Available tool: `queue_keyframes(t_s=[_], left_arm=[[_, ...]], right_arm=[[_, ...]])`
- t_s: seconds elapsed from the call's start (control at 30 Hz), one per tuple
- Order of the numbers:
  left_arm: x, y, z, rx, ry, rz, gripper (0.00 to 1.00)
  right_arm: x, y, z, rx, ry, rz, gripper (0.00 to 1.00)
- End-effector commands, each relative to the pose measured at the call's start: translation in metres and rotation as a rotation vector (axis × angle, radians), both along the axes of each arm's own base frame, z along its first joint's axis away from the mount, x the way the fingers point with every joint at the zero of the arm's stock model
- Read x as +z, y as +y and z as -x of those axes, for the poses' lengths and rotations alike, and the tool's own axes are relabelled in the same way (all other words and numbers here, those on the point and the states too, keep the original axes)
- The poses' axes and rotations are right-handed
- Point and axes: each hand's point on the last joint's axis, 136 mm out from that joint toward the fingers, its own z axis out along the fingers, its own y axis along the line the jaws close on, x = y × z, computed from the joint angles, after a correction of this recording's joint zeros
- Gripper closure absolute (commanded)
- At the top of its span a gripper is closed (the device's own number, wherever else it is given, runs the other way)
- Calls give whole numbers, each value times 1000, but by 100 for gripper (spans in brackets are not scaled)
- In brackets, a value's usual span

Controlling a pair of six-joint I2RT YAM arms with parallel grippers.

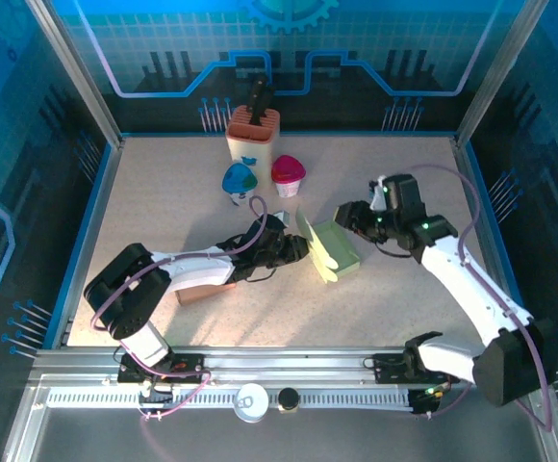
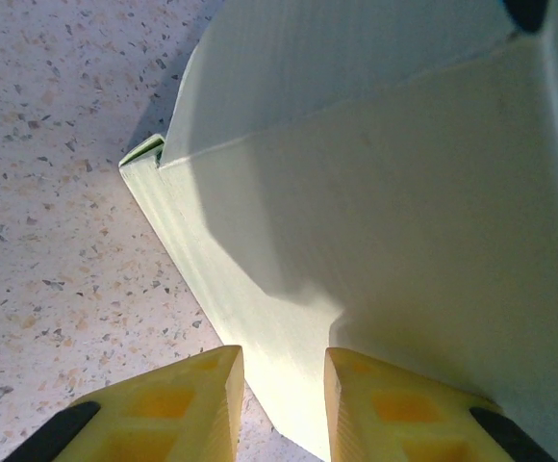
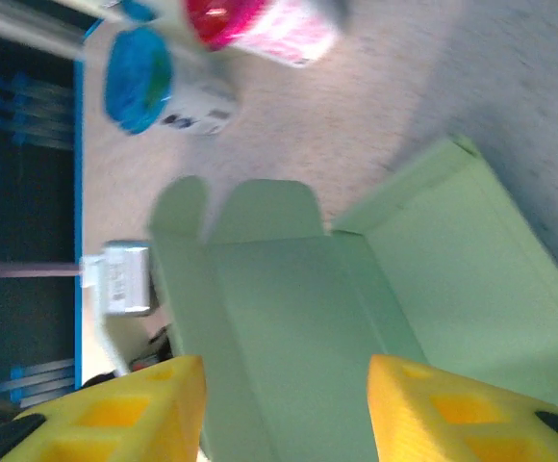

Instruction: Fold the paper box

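so down at the bottom edge of the top view there's a white roll [image 1: 251,401] on the rail between the two bases, and just above it, lower left, a brown block [image 1: 202,292] lies under the left arm. The left gripper [image 1: 293,250] sits mid-frame, right up against the left flap of the box [image 1: 337,248], which is pale green, half-opened and in the middle of the table [image 1: 164,192]. In the left wrist view the gripper [image 2: 284,361] has its yellow fingers [image 2: 173,409] only a little apart, with the lower corner of a box [image 2: 375,221] panel poking into the gap; I honestly can't tell if it's pinching it or just sitting around it. The right gripper [image 1: 349,219] is at the box's upper right edge. From its own camera the gripper [image 3: 287,371] is spread wide with nothing in it, the box [image 3: 298,298] lying open past the tips. Further up are a blue cup [image 1: 240,179] and a pink cup [image 1: 288,171], then an orange holder [image 1: 253,135] near the top.
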Motion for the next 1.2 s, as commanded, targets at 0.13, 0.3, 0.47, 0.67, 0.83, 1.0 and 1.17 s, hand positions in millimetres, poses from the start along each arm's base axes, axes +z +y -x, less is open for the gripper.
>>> queue_keyframes(t_s=[0.13,0.3,0.47,0.67,0.83,1.0,1.17], left_arm=[[21,-3,-4,-9,-46,-4,71],[23,-5,-6,-14,-49,-13,71],[25,-5,-6,-14,-52,-17,71],[24,-7,-8,-17,-50,-17,71],[26,-7,-9,-19,-56,-26,71],[30,-2,-5,-19,-62,-39,68],[41,18,3,9,-93,-75,59]], right_arm=[[-5,42,25,460,-64,262,55],[-25,54,18,486,-13,353,56],[-35,53,8,455,4,430,62],[-33,64,2,458,-1,382,71],[-46,68,-4,418,38,360,81],[-40,68,-12,319,23,288,97],[-21,55,-20,76,0,191,100]])
